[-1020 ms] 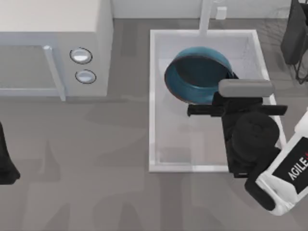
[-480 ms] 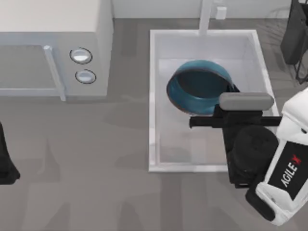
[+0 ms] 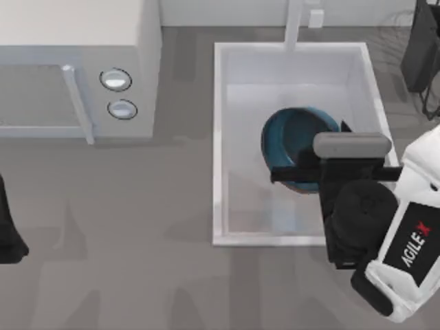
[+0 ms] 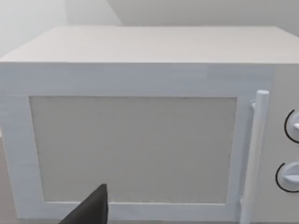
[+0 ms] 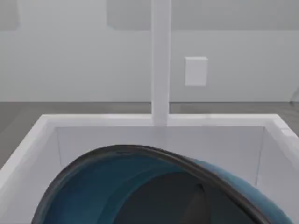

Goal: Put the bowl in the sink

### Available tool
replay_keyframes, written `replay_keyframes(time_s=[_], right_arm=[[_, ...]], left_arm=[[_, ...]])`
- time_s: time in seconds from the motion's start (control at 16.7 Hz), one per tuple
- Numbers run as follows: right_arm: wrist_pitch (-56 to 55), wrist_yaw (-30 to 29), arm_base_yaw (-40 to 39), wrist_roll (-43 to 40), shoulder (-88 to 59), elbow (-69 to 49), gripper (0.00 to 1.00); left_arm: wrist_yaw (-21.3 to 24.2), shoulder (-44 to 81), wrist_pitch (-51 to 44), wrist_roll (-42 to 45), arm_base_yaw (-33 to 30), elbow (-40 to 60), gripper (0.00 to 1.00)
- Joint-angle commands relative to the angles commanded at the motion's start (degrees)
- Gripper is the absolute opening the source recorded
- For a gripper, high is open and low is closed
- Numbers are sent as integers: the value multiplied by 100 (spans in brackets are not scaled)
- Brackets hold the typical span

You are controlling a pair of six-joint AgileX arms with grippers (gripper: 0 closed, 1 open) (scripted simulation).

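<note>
Having let go of the bowl (image 3: 295,141) inside the sink (image 3: 218,137) at frame centre-right, the right gripper (image 3: 323,165) has fingers whose state cannot be told.

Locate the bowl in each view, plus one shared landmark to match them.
Top view: the bowl lies inside the sink, toward its right wall, partly under the right gripper.
Left wrist view: not in it; that camera faces the microwave.
Right wrist view: the bowl sits close in the foreground, the sink's far wall behind it.
Shared landmark: the white faucet at the sink's far edge.
</note>
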State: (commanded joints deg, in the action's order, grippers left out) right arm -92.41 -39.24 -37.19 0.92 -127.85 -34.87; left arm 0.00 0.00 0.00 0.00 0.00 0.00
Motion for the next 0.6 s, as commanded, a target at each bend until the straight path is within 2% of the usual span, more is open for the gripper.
replay_keyframes(time_s=[0.24,0.6], right_arm=[[0,0,0,0,0,0,98],[0,0,0,0,0,0,100]], left_arm=[[0,0,0,0,0,0,100],[0,0,0,0,0,0,100]])
